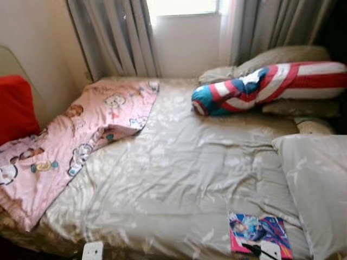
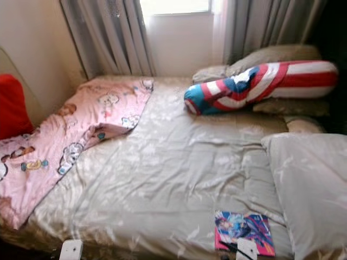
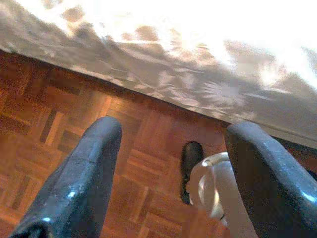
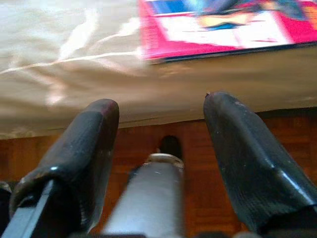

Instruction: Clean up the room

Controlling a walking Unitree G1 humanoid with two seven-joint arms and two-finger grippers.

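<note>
A pink-edged comic book [image 1: 259, 233] lies flat on the beige bed sheet [image 1: 179, 162] near the bed's front right edge. My right gripper [image 4: 161, 104] hangs open just below that edge, and the book [image 4: 223, 25] lies just beyond its fingertips on the sheet. My left gripper [image 3: 173, 131] is open too, low at the front left of the bed above the parquet floor [image 3: 59, 114], holding nothing. A pink cartoon blanket [image 1: 81, 135] lies crumpled over the bed's left side.
A red, white and blue striped bolster [image 1: 265, 86] lies at the head of the bed against beige pillows. A large pillow [image 1: 320, 184] sits at the right edge. A red cushion [image 1: 15, 108] leans by the left wall. Grey curtains [image 1: 114, 38] hang behind.
</note>
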